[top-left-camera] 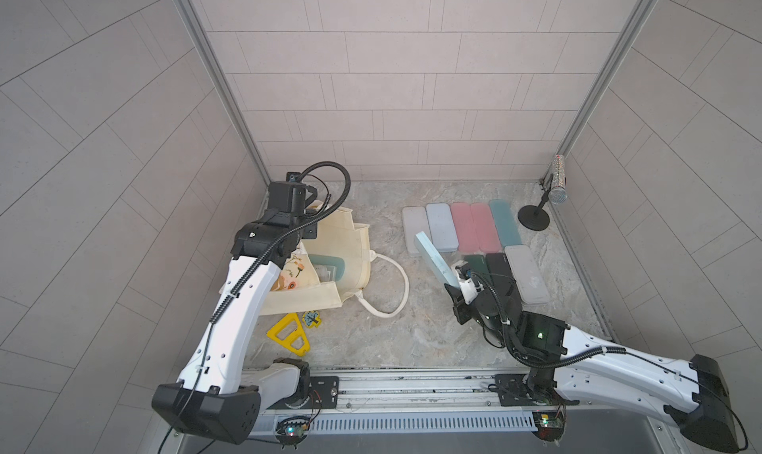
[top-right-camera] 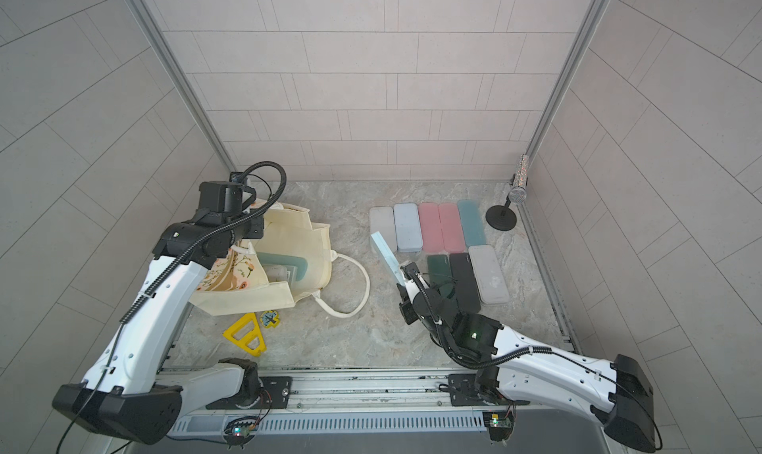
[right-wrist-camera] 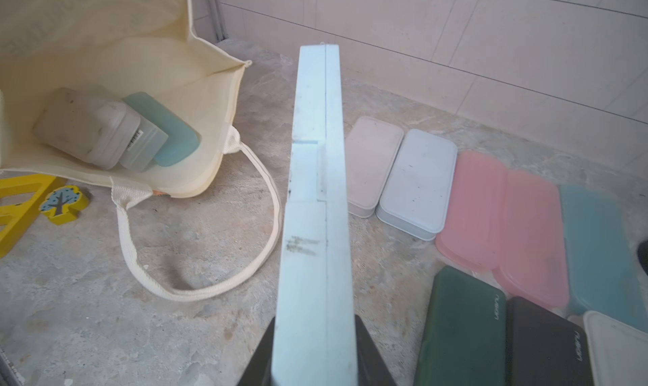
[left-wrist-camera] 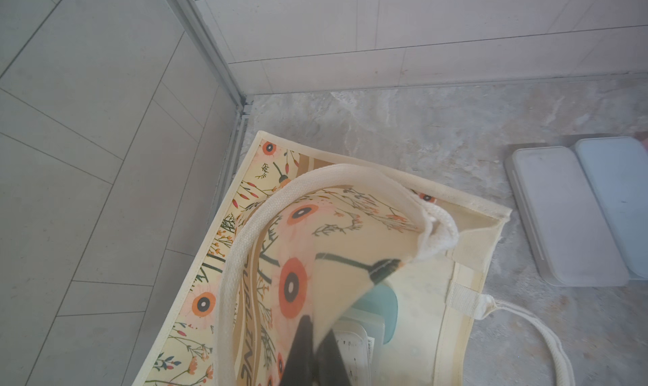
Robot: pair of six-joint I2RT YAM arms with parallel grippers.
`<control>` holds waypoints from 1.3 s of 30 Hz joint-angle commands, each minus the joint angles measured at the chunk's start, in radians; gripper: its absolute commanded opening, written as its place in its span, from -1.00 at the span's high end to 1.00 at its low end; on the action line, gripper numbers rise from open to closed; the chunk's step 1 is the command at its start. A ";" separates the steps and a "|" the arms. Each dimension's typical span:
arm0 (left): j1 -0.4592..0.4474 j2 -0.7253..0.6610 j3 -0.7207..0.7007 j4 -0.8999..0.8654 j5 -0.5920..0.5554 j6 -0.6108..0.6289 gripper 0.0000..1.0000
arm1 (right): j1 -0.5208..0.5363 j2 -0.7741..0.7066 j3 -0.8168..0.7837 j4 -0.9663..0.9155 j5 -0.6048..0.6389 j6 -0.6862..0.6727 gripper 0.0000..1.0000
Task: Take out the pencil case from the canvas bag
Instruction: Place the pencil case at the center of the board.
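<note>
Pale-blue case (right-wrist-camera: 315,191) held clear, right of the bag (top-left-camera: 352,250).
Seemingly to steady it, left tool (left-wrist-camera: 317,328) pinches bag cloth; right tool (right-wrist-camera: 315,317) clamps the case.

Both top views look steeply down from high over my base rail (top-left-camera: 412,384) — whole tabletop (top-left-camera: 424,332), near-identical framing. My left wrist cam sits close over the canvas bag (left-wrist-camera: 466,247), facing the back corner (left-wrist-camera: 245,100). My right wrist cam looks low along the pale blue pencil case (right-wrist-camera: 315,191) toward the back wall (right-wrist-camera: 456,33) — both wrist views share the bag and the grey case (left-wrist-camera: 561,212).
</note>
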 commanded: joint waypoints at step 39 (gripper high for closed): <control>0.028 -0.073 -0.120 0.132 0.008 0.017 1.00 | 0.026 0.762 0.340 -0.563 0.224 0.272 0.06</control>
